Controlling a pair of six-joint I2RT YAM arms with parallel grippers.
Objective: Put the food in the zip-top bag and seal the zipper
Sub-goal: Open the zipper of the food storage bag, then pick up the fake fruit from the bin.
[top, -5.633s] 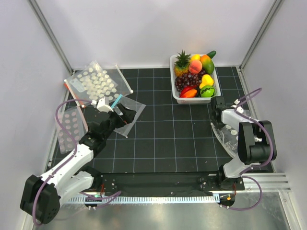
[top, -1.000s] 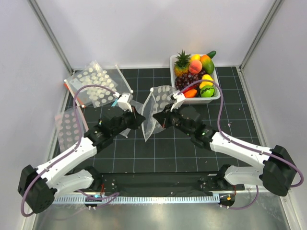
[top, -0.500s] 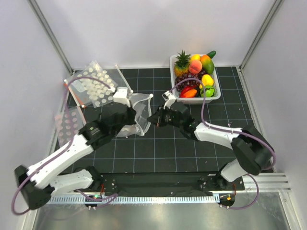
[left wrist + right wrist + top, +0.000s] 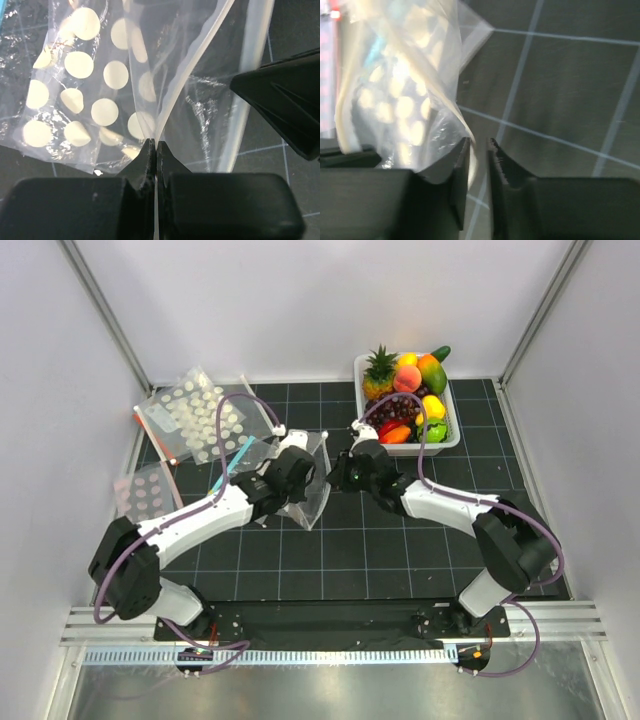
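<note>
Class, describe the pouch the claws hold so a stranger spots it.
From the fruit tray at back right, look left. There the zip-top bag sits between left claw and right claw. Unlike the dotted sheets lying far left, it is pinched.

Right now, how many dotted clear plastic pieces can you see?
3: a large sheet at far left, a smaller sheet by the left edge, and the zip-top bag at the centre. Others may lie hidden.
</note>
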